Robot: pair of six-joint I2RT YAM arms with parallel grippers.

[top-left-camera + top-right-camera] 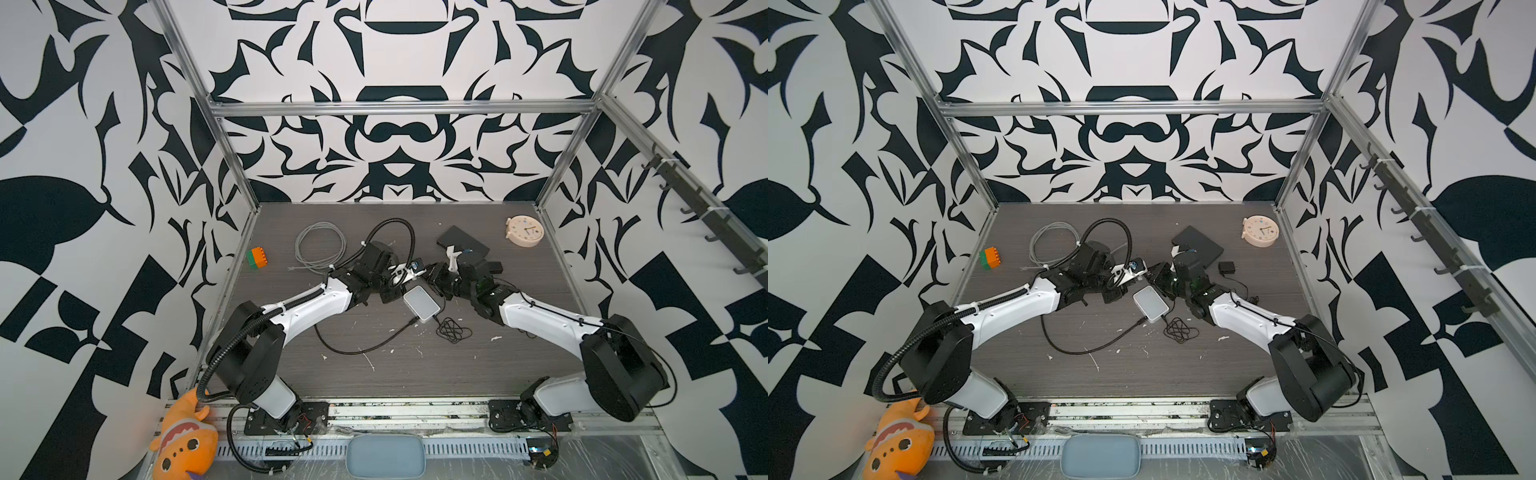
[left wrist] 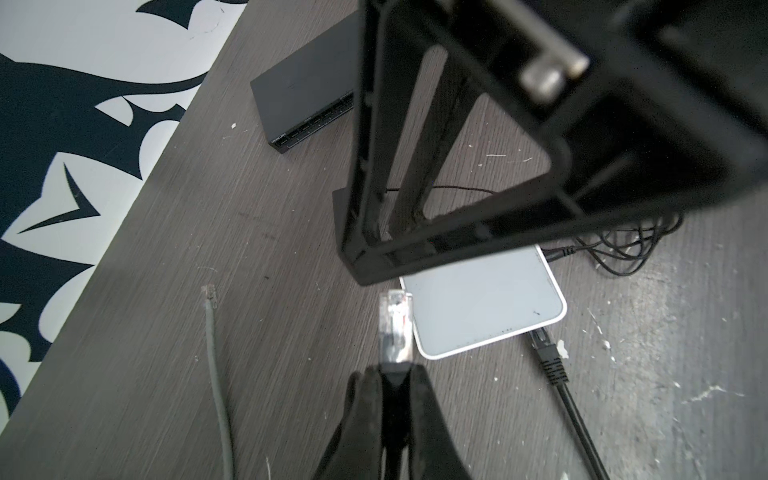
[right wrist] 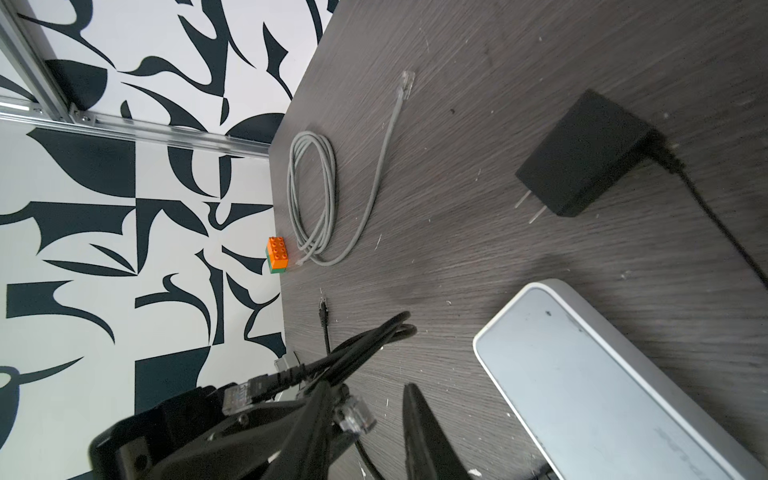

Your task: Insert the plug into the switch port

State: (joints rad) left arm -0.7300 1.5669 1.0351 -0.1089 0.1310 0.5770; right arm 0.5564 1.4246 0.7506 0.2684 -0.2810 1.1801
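Note:
My left gripper (image 2: 394, 370) is shut on the black boot of a cable, and its clear plug (image 2: 395, 328) sticks out past the fingertips. The black switch (image 2: 307, 104) lies further off on the table, its row of ports facing this way; it shows in both top views (image 1: 461, 245) (image 1: 1196, 245). My right gripper (image 3: 368, 390) is open around the same plug (image 3: 353, 415), which sits close to one finger with a gap to the other. Both grippers meet just above the white box (image 1: 422, 302), short of the switch.
A flat white box (image 2: 486, 307) with a black cable plugged in lies under the grippers. A black power adapter (image 3: 582, 153) and tangled thin cord (image 1: 453, 330) sit nearby. A coiled grey cable (image 1: 320, 249), an orange-green brick (image 1: 257, 258) and a clock (image 1: 524, 231) stand further back.

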